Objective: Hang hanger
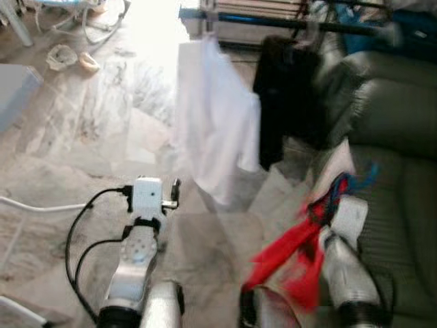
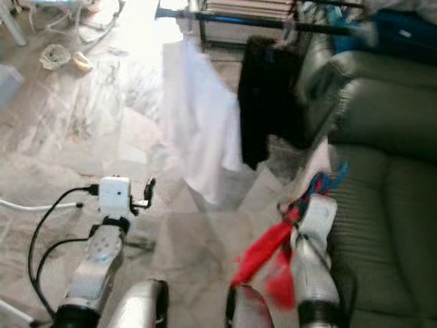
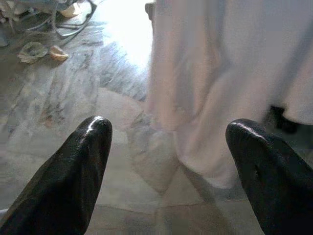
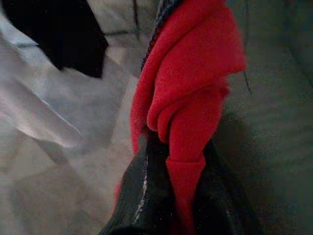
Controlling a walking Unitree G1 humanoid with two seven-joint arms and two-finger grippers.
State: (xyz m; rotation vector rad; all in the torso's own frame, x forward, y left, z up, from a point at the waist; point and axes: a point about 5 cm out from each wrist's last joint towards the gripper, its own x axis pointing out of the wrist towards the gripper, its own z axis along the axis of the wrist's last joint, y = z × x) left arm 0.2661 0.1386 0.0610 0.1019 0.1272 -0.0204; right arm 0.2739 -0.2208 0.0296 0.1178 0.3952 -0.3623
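The red garment [image 4: 188, 93] is bunched up in the right gripper [image 4: 171, 166], whose two black fingers are pinched tight on a fold of it. In the head views it trails down as a red streak beside the right arm, with some blue strands at the top, just in front of the grey-green sofa [image 1: 396, 171]. I can't actually make out a hanger under the cloth — if it's there, the fabric hides it, and that side is motion-blurred anyway. My guess is it's gripped high and close so the load doesn't drag on the floor on the way to the rack.

Ahead is the dark rail [image 1: 287, 24] of a clothes rack, running across the top of the view. A white shirt [image 1: 215, 123] already hangs from it, and a black garment [image 1: 283, 96] hangs just beside that, toward the sofa. Any free rail past the black one is too blurred to judge, so I'd say the job is mid-carry, nothing hooked yet.

The left gripper [image 3: 168, 161] is out in front, low over the marble floor [image 1: 89, 137], with its fingers spread wide and nothing between them — pointed at the hem of the white shirt. Probably kept free to steady things or part the clothes when the red one goes up.

Far back on the floor there's some clutter, too small to name.
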